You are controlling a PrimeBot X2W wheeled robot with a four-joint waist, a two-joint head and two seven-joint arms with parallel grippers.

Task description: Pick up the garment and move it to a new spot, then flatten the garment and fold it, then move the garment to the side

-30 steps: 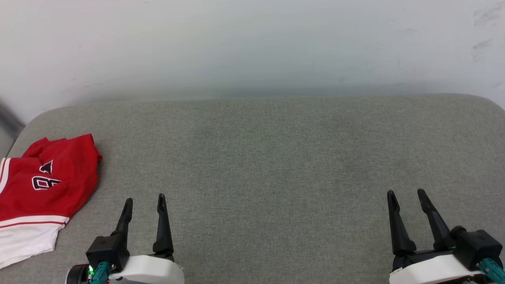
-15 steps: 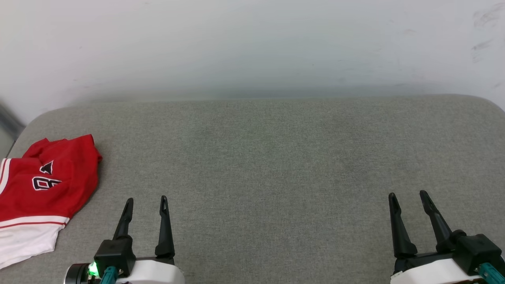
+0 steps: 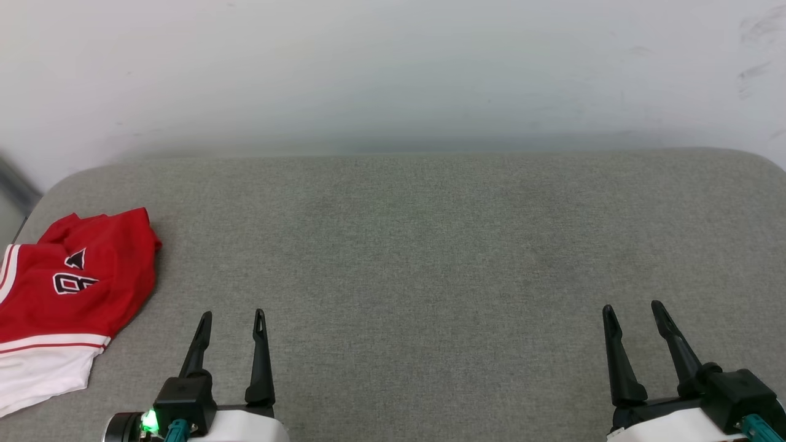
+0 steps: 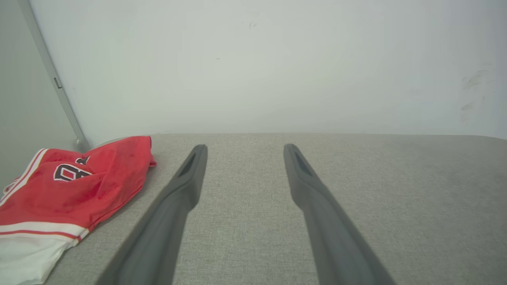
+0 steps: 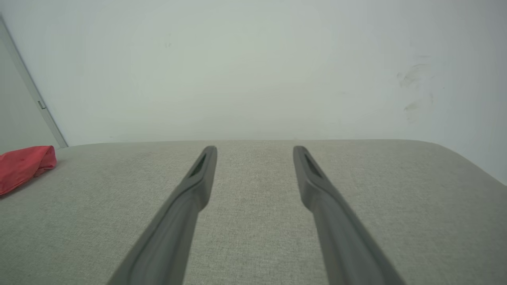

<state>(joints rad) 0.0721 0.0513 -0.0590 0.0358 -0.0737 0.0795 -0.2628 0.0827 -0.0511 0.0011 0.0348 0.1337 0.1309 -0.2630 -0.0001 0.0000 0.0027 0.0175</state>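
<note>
The garment (image 3: pixel 73 288) is a red jersey with white sleeve, striped trim and black lettering, lying folded and a little rumpled at the far left of the grey padded surface (image 3: pixel 430 245). In the left wrist view the garment (image 4: pixel 75 190) lies left of the fingers; in the right wrist view a red corner of the garment (image 5: pixel 23 166) shows at the left edge. My left gripper (image 3: pixel 232 316) stands open near the front edge, just right of the garment and apart from it. At the front right my right gripper (image 3: pixel 634 308) is open too, with nothing between its fingers.
A pale wall (image 3: pixel 393 73) rises right behind the grey surface. A grey vertical strip (image 4: pixel 51 75) runs down the wall at the far left corner. The surface's rounded right corner (image 3: pixel 758 159) curves away at the back right.
Both grippers have drawn back slightly toward the front edge. The garment has not moved.
</note>
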